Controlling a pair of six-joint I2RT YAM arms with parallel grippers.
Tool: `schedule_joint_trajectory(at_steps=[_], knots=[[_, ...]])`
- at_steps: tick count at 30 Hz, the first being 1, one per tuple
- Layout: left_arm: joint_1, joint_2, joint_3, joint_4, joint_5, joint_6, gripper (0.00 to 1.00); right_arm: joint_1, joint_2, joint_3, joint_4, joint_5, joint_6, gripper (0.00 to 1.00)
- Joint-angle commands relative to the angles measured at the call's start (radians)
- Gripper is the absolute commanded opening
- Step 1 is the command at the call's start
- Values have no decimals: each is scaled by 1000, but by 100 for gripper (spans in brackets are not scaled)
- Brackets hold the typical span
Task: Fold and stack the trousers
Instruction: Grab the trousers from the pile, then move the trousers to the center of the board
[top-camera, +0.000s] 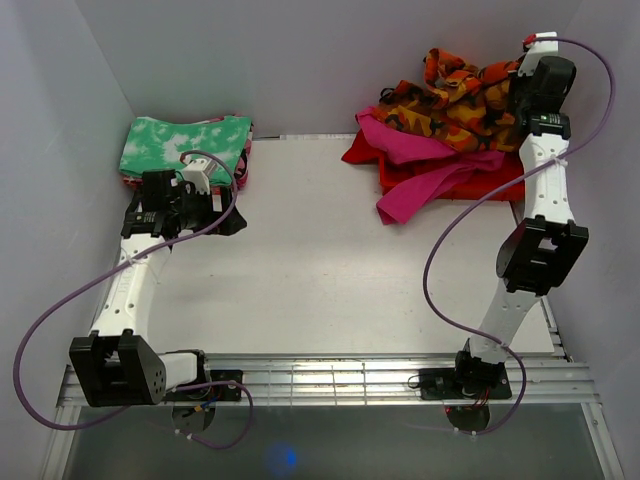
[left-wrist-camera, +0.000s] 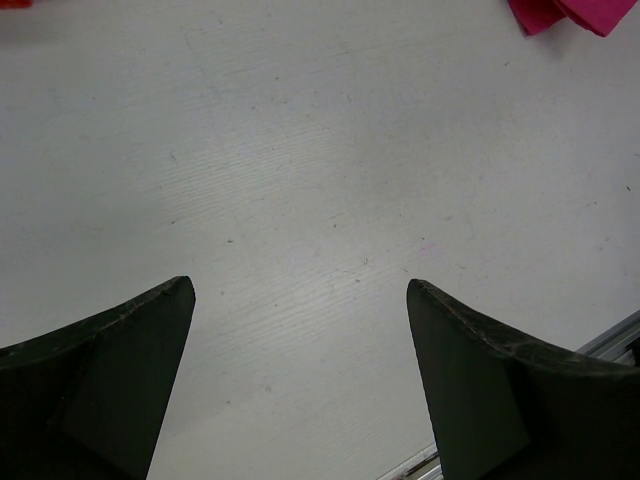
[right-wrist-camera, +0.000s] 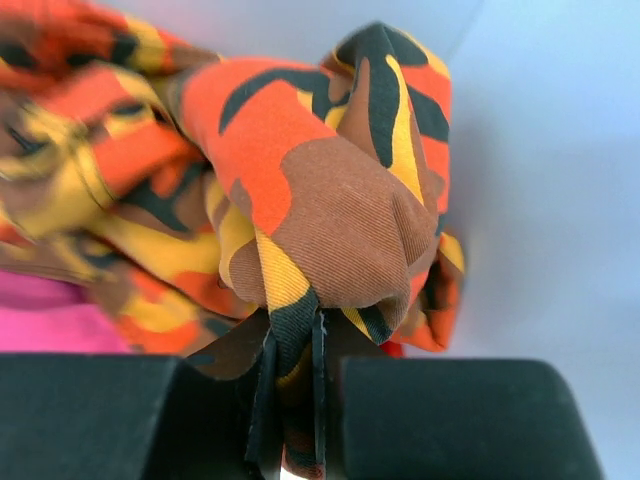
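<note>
Trousers (top-camera: 455, 100) are seen bunched in a camo heap at far R corner of table (top-camera: 320, 280), partly on top of magenta garment (top-camera: 425, 160) and red garment (top-camera: 495, 182). A fold of the camo cloth is clamped betw. jaws of right gripper (right-wrist-camera: 290, 395), w/ fabric bulging just beyond them in wrist view. Left gripper (left-wrist-camera: 300, 330) is held over bare tabletop near green-and-white folded cloth (top-camera: 185, 145), jaws wide apart, only table seen betw. them.

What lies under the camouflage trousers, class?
A magenta garment and a red garment show beneath the trousers; how far they extend underneath is covered.
</note>
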Motion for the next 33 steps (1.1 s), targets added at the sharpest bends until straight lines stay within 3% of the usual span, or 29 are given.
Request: schedule_joint_trajectory(at_steps=[1,8,13,20,26,31,33], knots=[[4,-44,13,2,25,-13,98,28,-150,122,42,-112,120,8],[4,-55,70,-15,53,-69,98,97,-295,141,178,-348,207,8],[6,-65,133,-23,76,-99,98,237,-403,142,315,-382,201,8],[6,-90,202,-12,105,-126,98,474,-447,220,505,-294,136,8],[6,-176,101,101,221,-102,98,658,-414,317,640,-234,24,8],[6,-249,-50,189,289,-28,98,711,-456,193,686,-179,-33,8],[6,-234,-68,163,269,36,98,711,-534,22,688,-137,-45,8]])
